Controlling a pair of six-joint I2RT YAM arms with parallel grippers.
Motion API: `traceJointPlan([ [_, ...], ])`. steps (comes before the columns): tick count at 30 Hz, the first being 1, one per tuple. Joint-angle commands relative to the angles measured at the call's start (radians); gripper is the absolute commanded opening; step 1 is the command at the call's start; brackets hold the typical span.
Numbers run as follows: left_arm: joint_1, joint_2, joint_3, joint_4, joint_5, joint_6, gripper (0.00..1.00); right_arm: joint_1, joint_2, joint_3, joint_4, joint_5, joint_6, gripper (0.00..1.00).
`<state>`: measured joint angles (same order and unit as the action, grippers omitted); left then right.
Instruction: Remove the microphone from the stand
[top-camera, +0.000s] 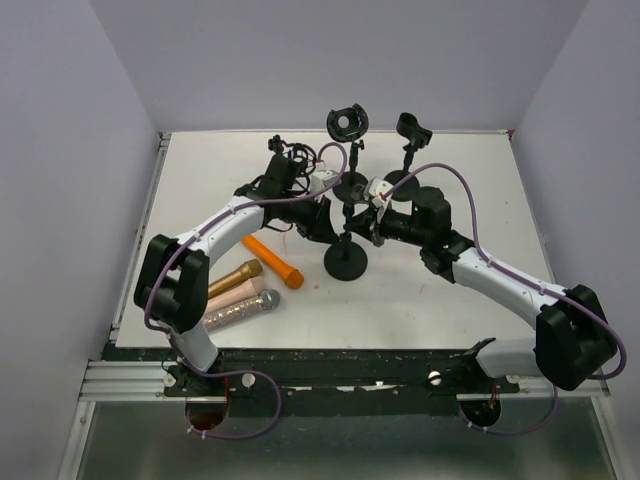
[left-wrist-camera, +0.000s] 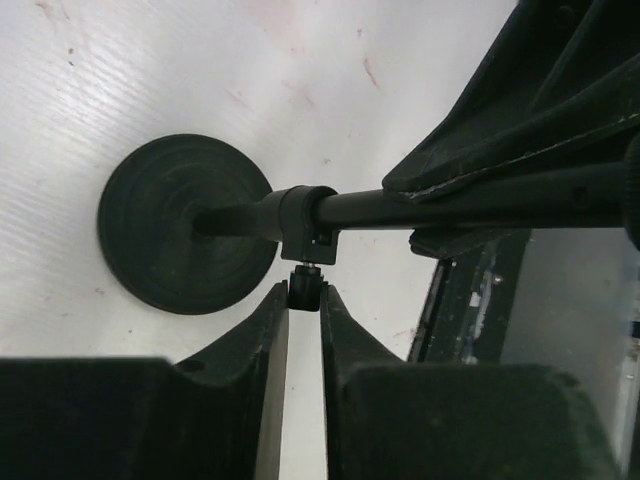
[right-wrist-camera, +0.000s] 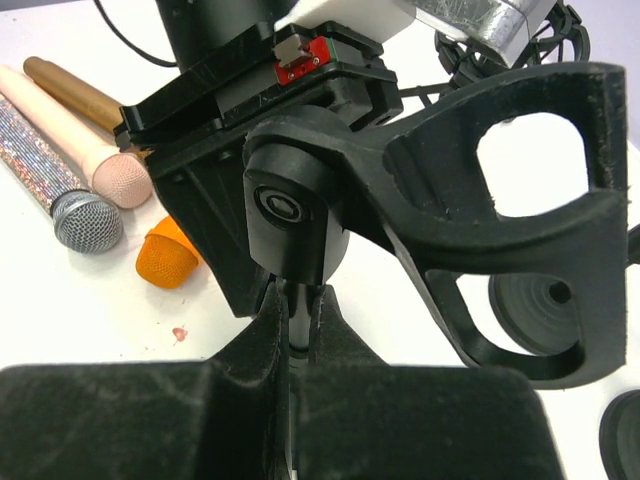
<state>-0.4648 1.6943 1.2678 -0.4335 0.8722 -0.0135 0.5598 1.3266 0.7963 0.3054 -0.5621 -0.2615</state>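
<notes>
Left pincer (left-wrist-camera: 303, 297): clamped on small black plastic knob (left-wrist-camera: 305, 285) above round black stand base (left-wrist-camera: 170, 225).
Right pincer (right-wrist-camera: 296, 312): clamped on thin black pole (right-wrist-camera: 298, 295); black clip (right-wrist-camera: 570, 280) held nothing.
Microphones (top-camera: 240, 295): four lay left of base.
Risk: twisting knob too hard could tip base.

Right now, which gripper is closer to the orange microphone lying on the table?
Left. The left gripper pinches the knob on the stand, just beyond the orange microphone. The right gripper grips the same stand's pole from the far side, farther away.
</notes>
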Motion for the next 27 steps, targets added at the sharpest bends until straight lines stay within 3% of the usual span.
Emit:
traceJointPlan([
  [1, 0.006, 0.091, 0.07, -0.045, 0.244, -0.069, 0.14, 0.0, -0.007, -0.025, -0.008, 0.014, 0.01, 0.01],
  [3, 0.017, 0.129, 0.082, -0.062, 0.351, -0.089, 0.02, 0.0, -0.012, -0.031, -0.008, 0.016, 0.015, 0.01],
  [6, 0.038, 0.139, 0.078, -0.01, 0.453, -0.149, 0.0, 0.0, -0.021, -0.039, -0.012, 0.021, 0.019, 0.01],
  [11, 0.071, 0.156, -0.033, 0.517, 0.655, -0.688, 0.0, 0.0, -0.033, -0.051, -0.023, 0.021, 0.013, 0.0],
  [12, 0.069, 0.156, -0.031, 0.522, 0.657, -0.709, 0.0, 0.0, -0.032, -0.052, -0.025, 0.022, 0.015, 0.01],
  [14, 0.074, 0.142, -0.002, 0.414, 0.637, -0.646, 0.14, 0.0, -0.033, -0.049, -0.025, 0.031, 0.016, 0.0],
  [16, 0.081, 0.122, 0.063, 0.162, 0.544, -0.434, 0.31, 0.0, -0.033, -0.045, -0.028, 0.037, 0.016, 0.01],
  [19, 0.089, 0.058, 0.131, -0.156, 0.274, -0.109, 0.54, 0.0, -0.029, -0.036, -0.029, 0.045, 0.004, 0.0],
  [20, 0.086, 0.024, 0.127, -0.206, 0.104, 0.008, 0.57, 0.0, -0.026, -0.034, -0.029, 0.047, -0.001, 0.0],
  [24, 0.077, -0.172, -0.08, -0.059, -0.137, 0.327, 0.58, -0.003, -0.009, -0.017, -0.029, 0.045, 0.005, 0.01],
  [27, 0.011, -0.319, -0.253, 0.112, -0.274, 0.589, 0.58, -0.001, 0.005, 0.006, -0.043, 0.044, 0.034, 0.01],
])
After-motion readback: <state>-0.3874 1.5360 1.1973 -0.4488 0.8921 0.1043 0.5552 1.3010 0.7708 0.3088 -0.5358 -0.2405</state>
